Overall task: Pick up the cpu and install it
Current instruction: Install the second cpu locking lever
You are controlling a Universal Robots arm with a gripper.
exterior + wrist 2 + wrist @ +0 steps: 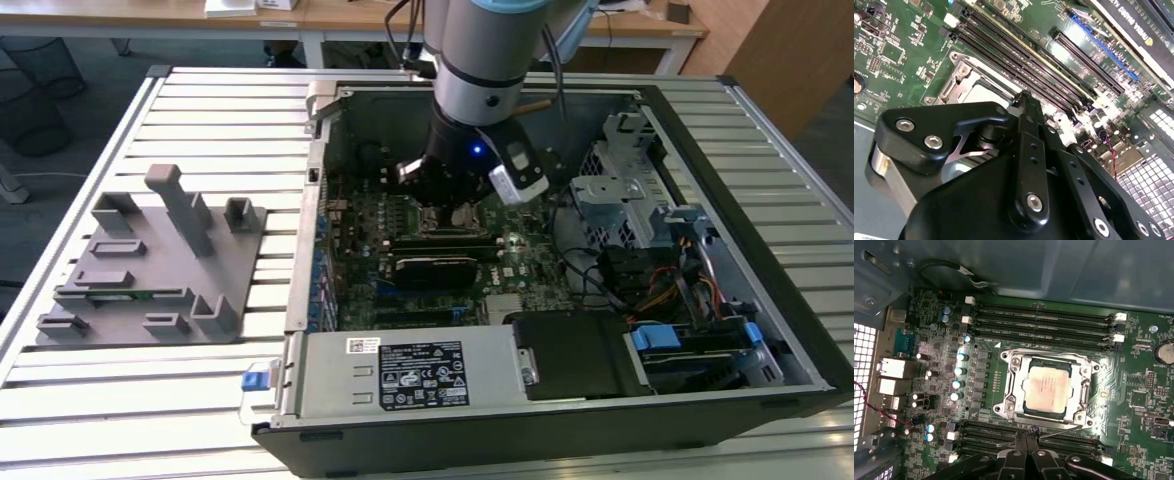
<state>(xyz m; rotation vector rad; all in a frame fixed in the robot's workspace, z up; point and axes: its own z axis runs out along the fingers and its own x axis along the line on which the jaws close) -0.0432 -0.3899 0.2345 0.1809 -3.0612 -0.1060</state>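
Arm reaches down into the open computer case (pixel 787 330), which lies on its side on the slatted metal surface (pixel 214 110) so the green circuit board (pixel 534 262) faces up and can be worked from above.

The cpu (pixel 1047 386) sits flat inside the metal socket frame (pixel 1014 365) in the first wrist view, its pale metal top facing up and its edges square to the frame. It looks seated in the socket; I judge the placing step done, though whether it is fully home cannot be confirmed from here. The frame's hold-down plate is down around the chip's edges, and the chip's top shows through its window.

The gripper (pixel 1026 439) hangs just beside the socket, over the memory slots (pixel 1054 320) on the near side, its tips drawn together with nothing between them; it carries no part. In the second wrist view the gripper (pixel 1023 100) linkage is folded in, consistent with closed tips, and the socket frame (pixel 956 75) shows just beyond it.

In the exterior view the gripper (pixel 461 205) stands upright over the middle of the board. The grey plastic fixture (pixel 147 260) rests on the surface well apart, toward the exterior view's left, with no chip visible on it, which fits the cpu having left it.
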